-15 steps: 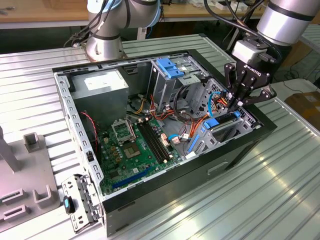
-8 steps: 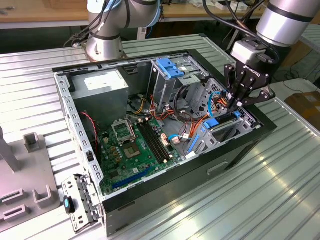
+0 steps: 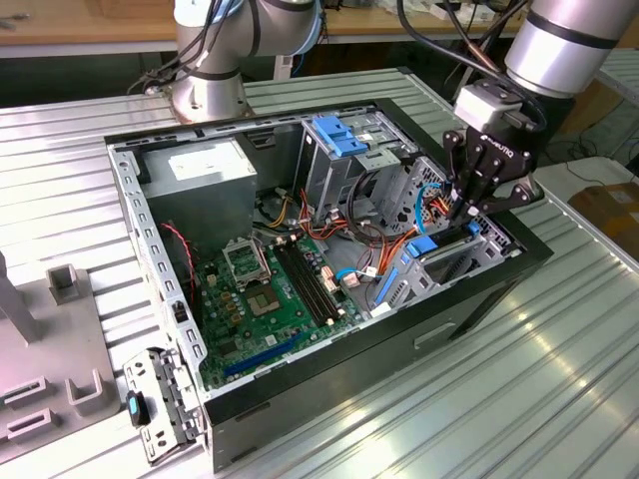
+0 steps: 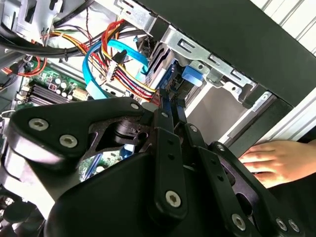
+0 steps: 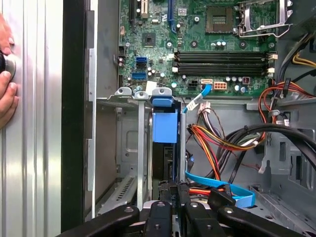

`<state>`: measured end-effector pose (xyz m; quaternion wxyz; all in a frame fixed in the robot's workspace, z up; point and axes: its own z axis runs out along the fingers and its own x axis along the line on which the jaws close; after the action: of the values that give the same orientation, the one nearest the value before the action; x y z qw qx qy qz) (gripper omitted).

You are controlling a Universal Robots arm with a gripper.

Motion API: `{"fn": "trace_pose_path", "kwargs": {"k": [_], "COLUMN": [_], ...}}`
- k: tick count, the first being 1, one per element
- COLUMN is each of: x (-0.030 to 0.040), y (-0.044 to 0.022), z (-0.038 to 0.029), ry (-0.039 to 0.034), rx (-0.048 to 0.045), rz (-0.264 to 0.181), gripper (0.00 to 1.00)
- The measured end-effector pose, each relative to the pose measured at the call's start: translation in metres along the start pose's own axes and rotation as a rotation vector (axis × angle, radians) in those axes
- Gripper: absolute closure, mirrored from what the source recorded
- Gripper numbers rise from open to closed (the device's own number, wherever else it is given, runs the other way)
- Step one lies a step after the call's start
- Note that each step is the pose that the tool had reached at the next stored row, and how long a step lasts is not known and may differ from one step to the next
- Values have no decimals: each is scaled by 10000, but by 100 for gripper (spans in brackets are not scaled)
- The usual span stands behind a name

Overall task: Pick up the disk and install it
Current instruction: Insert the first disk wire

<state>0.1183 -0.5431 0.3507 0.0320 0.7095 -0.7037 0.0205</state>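
Ribbed metal tabletop (image 3: 559,379) carries an open black computer case (image 3: 300,389). Inside it, the black gripper (image 3: 467,213) pinches the grey disk in its bright blue carrier (image 5: 164,127), which stands upright directly beneath the fingertips, partly slid into the drive bay; seating seems unfinished.

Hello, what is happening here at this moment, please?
A robot arm works inside an open computer case on a metal table. Its gripper is down at the drive bay, fingers closed on the disk's blue carrier, which stands in its slot. A person's hand rests just outside the case.
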Motion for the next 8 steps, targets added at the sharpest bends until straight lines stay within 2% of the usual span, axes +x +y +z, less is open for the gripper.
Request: {"fn": "trace_pose_path", "kwargs": {"k": [8], "x": [25], "y": [0], "z": [7], "ry": [-10], "rx": [24], "rz": [-8], "gripper": [84]}}
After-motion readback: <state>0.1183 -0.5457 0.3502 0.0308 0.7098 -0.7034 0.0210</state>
